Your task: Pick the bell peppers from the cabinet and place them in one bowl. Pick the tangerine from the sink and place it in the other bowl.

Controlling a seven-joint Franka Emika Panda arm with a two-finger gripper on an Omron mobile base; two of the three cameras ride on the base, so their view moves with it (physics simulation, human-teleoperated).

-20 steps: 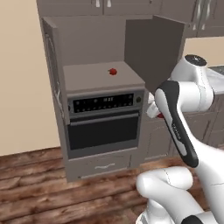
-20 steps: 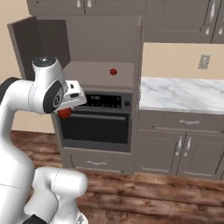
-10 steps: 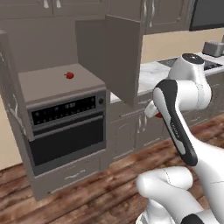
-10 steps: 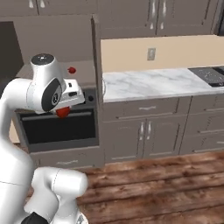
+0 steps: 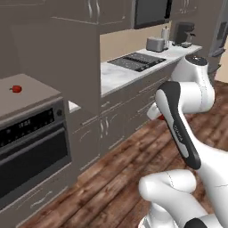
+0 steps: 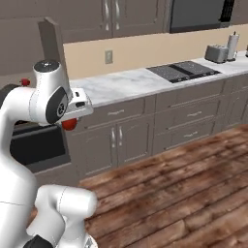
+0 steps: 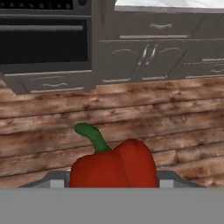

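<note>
We see one red bell pepper (image 7: 114, 164) with its green stem up, sitting between the fingers of the gripper (image 7: 114, 181) in the hand view, so the fingers are clenched on it and carry it above the wooden floor (image 7: 131, 118). In the right base view a bit of that same pepper (image 6: 69, 124) peeks out red under the white hand, and in the left base view it shows as a red patch (image 5: 159, 117) beside the arm's dark forearm.

The second pepper (image 5: 16, 89) lies on the shelf of the cabinet (image 5: 31, 133), above the black oven (image 5: 31, 156); in the right base view a small red spot (image 6: 25, 82) at the left edge may be it, though we cannot tell for sure. The cabinet door (image 5: 67, 67) stands open, edge toward us.

Beyond the cabinet runs a marble counter (image 6: 131, 82) with a black cooktop (image 6: 181, 70) set in it, a toaster (image 6: 215, 52) and a paper roll (image 6: 233, 43) at the far end.

Against the picture from a second ago, the whole scene has slid: the base has turned, so the oven that sat in the middle of both base views now lies at the left edge, and the long counter has come into sight. The shelf pepper lies where it lay, and the gripper still grips its pepper.
</note>
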